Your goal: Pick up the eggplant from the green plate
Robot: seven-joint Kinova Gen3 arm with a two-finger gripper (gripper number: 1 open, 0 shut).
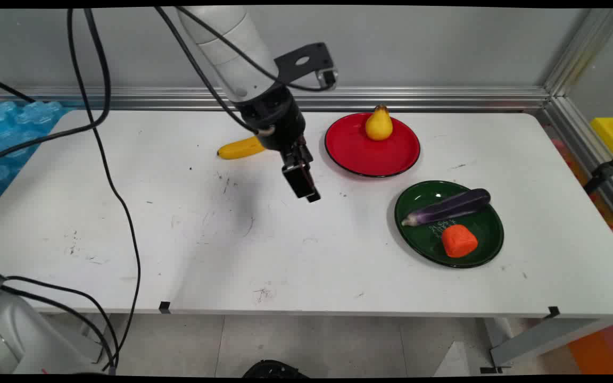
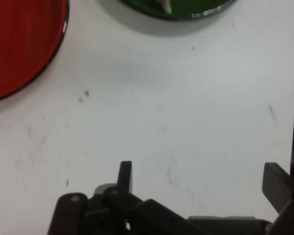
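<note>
Two plates sit right of my gripper point(image 1: 306, 187), which hangs released and empty above bare table point(image 1: 189, 239), its fingers point(image 2: 124, 175) spread wide in the hand view. Nearest is the red plate point(image 1: 362, 154), far and to the right, carrying a pear point(image 1: 379, 124). On the green plate point(image 1: 485, 234), nearer and further right, lie an eggplant point(image 1: 447, 207) and a carrot piece point(image 1: 459, 240). Behind the gripper lies a banana point(image 1: 240, 148). I read no lettering anywhere.

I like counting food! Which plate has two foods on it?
The green plate, the one nearer the table's front edge. It holds a purple eggplant and an orange carrot piece. The red plate behind it holds only a yellow pear.
</note>
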